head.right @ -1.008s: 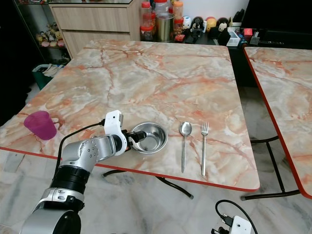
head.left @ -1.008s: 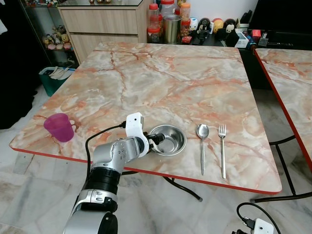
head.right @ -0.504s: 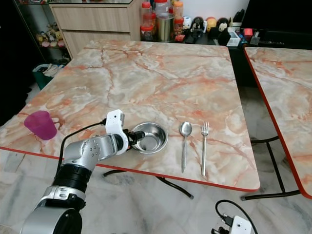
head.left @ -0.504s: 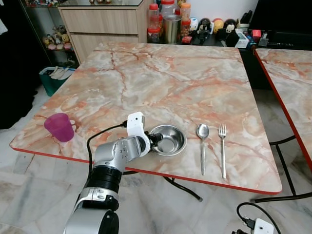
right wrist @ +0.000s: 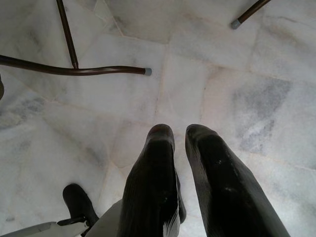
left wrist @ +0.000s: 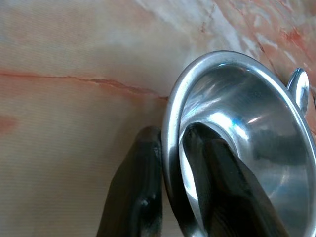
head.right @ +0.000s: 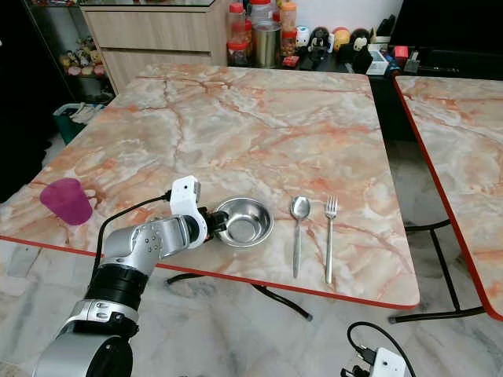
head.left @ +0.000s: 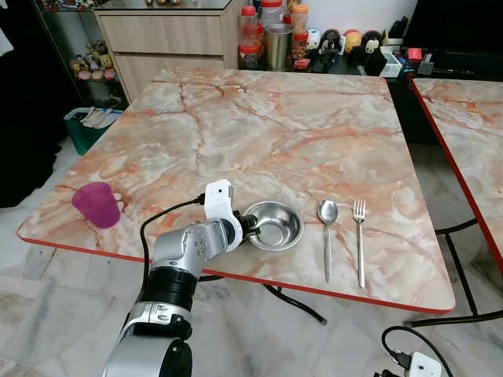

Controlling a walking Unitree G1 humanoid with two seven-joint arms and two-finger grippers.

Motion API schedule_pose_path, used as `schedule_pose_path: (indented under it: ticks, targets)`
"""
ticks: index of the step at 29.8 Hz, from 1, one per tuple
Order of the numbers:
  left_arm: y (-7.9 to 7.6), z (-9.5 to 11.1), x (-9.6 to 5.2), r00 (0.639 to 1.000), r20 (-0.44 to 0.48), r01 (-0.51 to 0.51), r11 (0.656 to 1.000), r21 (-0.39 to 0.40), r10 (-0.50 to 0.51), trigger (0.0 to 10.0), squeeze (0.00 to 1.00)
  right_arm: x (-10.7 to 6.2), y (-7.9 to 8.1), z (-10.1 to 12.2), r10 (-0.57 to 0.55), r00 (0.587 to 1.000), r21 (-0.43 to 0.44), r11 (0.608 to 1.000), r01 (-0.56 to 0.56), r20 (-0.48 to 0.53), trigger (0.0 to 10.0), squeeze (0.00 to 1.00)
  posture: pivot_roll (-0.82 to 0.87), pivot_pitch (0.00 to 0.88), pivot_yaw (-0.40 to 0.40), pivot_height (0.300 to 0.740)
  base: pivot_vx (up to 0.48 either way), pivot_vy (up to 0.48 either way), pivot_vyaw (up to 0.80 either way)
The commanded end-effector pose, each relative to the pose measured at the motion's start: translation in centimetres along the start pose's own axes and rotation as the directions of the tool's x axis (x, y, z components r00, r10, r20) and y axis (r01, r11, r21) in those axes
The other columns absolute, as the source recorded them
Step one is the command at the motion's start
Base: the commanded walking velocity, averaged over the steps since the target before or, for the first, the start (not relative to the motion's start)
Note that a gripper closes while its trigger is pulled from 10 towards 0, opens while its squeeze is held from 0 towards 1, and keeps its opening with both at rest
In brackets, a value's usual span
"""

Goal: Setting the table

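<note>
At the near edge of a marble table (head.left: 299, 133), the robot's left gripper (head.left: 250, 228) pinches the rim of a steel bowl (head.left: 277, 224), one black finger (left wrist: 136, 192) outside the wall and the other inside the basin. The bowl sits flat on the tabletop, just left of a spoon (head.left: 327, 236) and a fork (head.left: 359, 239) laid side by side. A pink cup (head.left: 97, 204) stands well apart near the table's left corner. The right gripper (right wrist: 177, 143) hangs idle above the floor tiles, its fingers drawn almost together around nothing.

The risks lie in how thin the hold is. A smooth, curved metal rim gives the fingers little purchase, so any lift or drag could let the bowl tip or slip free. Pushed further right, it would likely knock the spoon out of line. Pulled toward the robot, it has little table left before the red edge (head.left: 259, 276), and a drop to the floor would follow.
</note>
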State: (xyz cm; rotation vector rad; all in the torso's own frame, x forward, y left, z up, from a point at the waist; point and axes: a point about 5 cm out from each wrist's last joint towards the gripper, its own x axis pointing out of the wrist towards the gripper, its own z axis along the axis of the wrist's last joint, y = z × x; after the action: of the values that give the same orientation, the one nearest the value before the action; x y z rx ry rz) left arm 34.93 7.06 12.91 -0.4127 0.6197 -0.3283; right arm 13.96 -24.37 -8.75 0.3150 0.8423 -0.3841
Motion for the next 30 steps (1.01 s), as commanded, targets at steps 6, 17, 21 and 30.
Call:
schedule_pose_path:
  ticks: [6, 17, 21, 30]
  targets:
    - [0.0, 0.0, 0.0, 1.0, -0.008, -0.016, 1.0, 0.02, 0.016, 0.0, 0.0, -0.1, 0.0, -0.3, -0.005, 1.0, 0.014, 1.0, 0.005, -0.006, 10.0, 0.0, 0.06, 0.04, 0.022, 0.74, 0.0, 0.0, 0.0]
    - [-0.5, -0.9, 0.0, 1.0, -0.014, -0.007, 1.0, 0.008, 0.007, 0.0, 0.0, -0.1, -0.1, -0.3, -0.005, 1.0, 0.002, 1.0, 0.005, -0.009, 10.0, 0.0, 0.06, 0.01, 0.015, 0.74, 0.0, 0.0, 0.0]
    - [-0.6, 0.0, -0.3, 0.997, 0.083, 0.002, 0.999, -0.036, 0.001, 0.0, 0.0, -0.2, -0.3, -0.4, -0.007, 1.0, -0.003, 1.0, 0.007, -0.009, 10.0, 0.0, 0.06, 0.006, 0.007, 0.74, 0.0, 0.0, 0.0]
    - [-0.6, 4.7, -2.9, 0.873, 0.486, 0.031, 0.999, 0.011, -0.032, 10.0, 0.0, -0.2, -0.7, -0.3, -0.022, 1.0, -0.005, 1.0, 0.022, 0.004, 10.0, 0.0, 0.06, 0.011, -0.007, 0.74, 0.0, 0.0, 0.0]
